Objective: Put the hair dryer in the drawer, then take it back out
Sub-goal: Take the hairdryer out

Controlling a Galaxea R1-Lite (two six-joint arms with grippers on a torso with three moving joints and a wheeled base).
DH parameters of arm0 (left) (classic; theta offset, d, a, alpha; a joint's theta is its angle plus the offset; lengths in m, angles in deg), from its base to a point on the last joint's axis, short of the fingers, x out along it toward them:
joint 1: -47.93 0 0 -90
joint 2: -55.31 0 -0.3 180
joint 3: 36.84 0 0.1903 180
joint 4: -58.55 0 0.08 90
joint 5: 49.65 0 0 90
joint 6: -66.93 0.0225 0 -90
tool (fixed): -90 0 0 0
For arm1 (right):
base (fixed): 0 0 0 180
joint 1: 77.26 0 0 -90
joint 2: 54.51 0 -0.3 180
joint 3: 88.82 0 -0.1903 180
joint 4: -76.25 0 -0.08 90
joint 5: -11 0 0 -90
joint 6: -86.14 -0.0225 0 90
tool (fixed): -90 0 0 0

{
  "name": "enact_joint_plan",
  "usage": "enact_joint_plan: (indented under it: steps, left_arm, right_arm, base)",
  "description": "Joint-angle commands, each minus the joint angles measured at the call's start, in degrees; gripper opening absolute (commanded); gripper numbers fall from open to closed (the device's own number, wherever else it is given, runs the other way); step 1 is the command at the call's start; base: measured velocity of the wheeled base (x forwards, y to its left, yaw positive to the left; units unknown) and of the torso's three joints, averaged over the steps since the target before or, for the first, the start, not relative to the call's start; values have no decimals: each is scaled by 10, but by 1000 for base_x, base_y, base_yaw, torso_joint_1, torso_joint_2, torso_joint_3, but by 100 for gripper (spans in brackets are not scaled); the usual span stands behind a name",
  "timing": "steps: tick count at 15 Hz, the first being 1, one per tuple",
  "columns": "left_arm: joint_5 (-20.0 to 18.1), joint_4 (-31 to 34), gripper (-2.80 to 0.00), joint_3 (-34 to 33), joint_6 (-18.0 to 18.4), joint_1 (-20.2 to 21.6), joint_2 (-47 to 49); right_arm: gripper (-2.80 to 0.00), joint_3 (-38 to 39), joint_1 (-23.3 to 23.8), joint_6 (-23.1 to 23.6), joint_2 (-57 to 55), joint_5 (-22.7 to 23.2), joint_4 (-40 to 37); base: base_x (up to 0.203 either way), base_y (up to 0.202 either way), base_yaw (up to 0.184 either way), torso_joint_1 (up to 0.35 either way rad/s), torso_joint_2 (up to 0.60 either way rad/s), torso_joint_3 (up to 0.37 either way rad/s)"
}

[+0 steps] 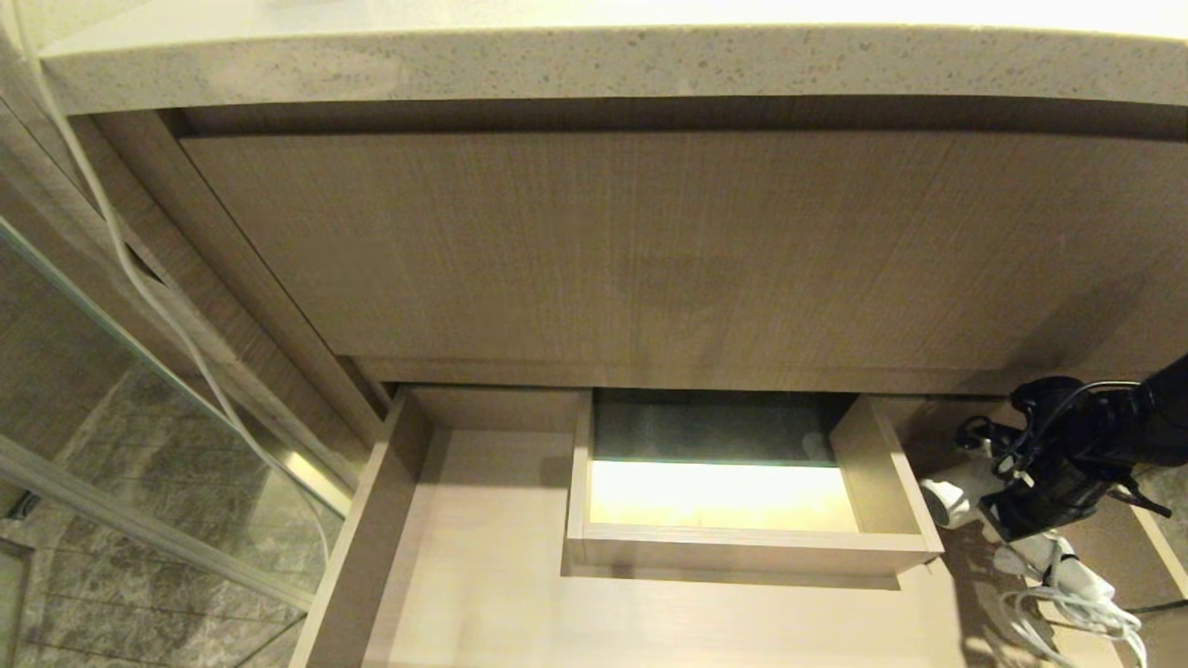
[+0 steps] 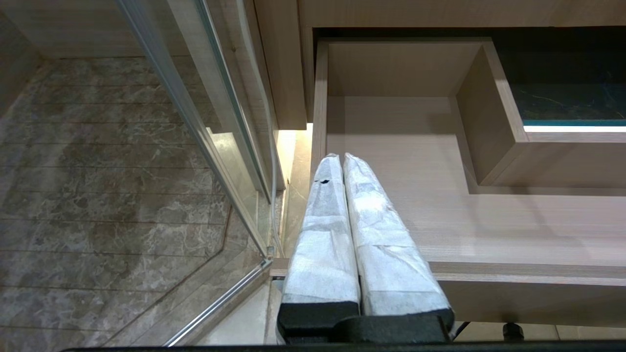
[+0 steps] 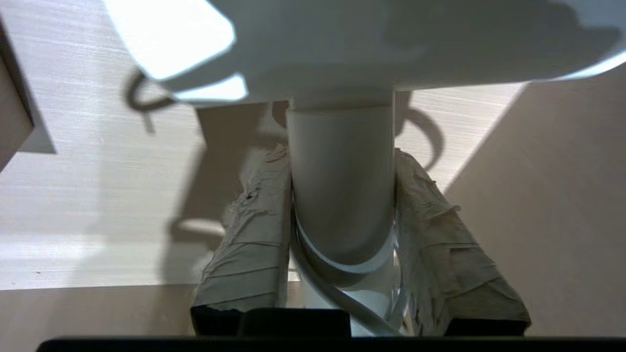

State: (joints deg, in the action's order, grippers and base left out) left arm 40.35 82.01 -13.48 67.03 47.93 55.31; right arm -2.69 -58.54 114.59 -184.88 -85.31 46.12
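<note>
My right gripper point(image 3: 342, 195) is clamped on the slim white handle of the hair dryer point(image 1: 956, 496), one taped finger point(image 3: 249, 244) on each side, the pads pressed against the smooth plastic. The white cord point(image 1: 1067, 612) is pinched in beside the handle and spills in loose loops below it. In the head view the dryer sits at the far right end of the open drawer point(image 1: 371, 520), barrel pointing left, close to the drawer's right wall, so I have little side room there (the shadow hides whether it touches the floor). Just left of it stands the boxed cut-out point(image 1: 752, 552), a rectangular wood-grain frame with a dark opening and a lit strip inside; its right wall is near the barrel. The drawer's pale, fine-grained floor lies bare to the left of the box. Above hangs the taller wood-grain panel point(image 1: 650, 250) under a speckled stone counter point(image 1: 594, 65). My left gripper point(image 2: 342, 195) hangs with its wrapped fingers pressed together, by the drawer's left front corner, next to a glass partition point(image 2: 195, 122) and marbled tile floor point(image 2: 98, 195).
</note>
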Motion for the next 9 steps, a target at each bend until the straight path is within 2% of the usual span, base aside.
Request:
enact_joint_plan:
  steps: [1,9]
  left_arm:
    - [0,0,-280,0,0,0,0]
    - [0,-1,-280,0,0,0,0]
  right_arm:
    - [-280,4,3,7,22,0,0]
    - [-280,21,5,29,80,0,-6]
  base:
    - [0,0,0,0,0,0]
    - [0,0,0,0,0,0]
